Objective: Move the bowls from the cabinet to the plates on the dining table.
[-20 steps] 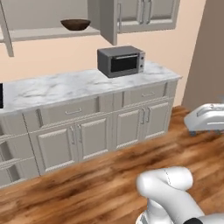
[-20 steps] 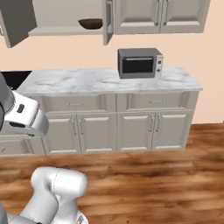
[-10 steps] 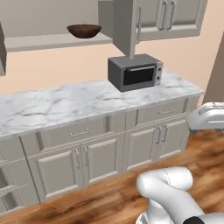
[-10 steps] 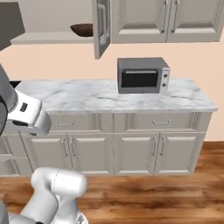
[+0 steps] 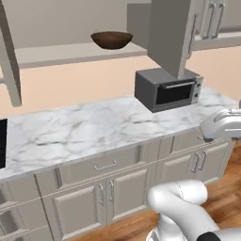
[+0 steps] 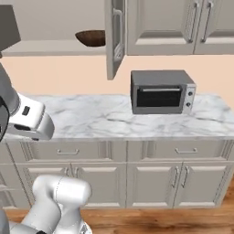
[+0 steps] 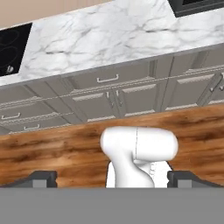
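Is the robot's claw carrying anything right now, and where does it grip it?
Nothing is held. The gripper is open and empty, its fingertips spread wide above the wood floor.

My arm is glossy white with smooth, rounded, tube-like links; in the lower right of the left base view I see a fat curved elbow segment. A dark joint ring shows at the bottom right corner there. At the right edge a white capsule-shaped link carries a grey band. In the right base view, a boxy white wrist housing at left bears a small dark rectangular mark.
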### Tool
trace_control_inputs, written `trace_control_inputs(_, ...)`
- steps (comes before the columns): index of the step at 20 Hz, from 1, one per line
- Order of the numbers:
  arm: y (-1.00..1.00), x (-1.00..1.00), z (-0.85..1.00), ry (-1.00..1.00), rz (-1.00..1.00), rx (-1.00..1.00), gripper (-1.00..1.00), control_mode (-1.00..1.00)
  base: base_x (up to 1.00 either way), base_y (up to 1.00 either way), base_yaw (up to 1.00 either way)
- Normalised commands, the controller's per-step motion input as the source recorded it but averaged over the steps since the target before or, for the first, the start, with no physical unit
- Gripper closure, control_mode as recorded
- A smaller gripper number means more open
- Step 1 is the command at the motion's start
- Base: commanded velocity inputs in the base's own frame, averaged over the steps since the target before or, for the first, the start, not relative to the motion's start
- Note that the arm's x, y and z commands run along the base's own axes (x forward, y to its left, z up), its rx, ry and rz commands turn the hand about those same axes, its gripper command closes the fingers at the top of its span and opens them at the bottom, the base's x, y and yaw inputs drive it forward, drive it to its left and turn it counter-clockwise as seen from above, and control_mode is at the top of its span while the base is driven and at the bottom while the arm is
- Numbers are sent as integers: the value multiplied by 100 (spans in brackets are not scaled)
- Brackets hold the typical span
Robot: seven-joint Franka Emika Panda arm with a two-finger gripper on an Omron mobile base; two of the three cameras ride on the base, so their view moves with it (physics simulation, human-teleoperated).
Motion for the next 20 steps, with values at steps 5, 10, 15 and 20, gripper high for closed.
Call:
trace_control_inputs(5,0,0,0,0,0,0,-100,100,61,45,0)
trace_control_inputs(10,0,0,0,0,0,0,-100,100,52,44,0)
trace_control_inputs(15,0,0,0,0,0,0,-100,100,50,60,2)
trace_control_inputs(20,0,0,0,0,0,0,-100,100,98,3,11)
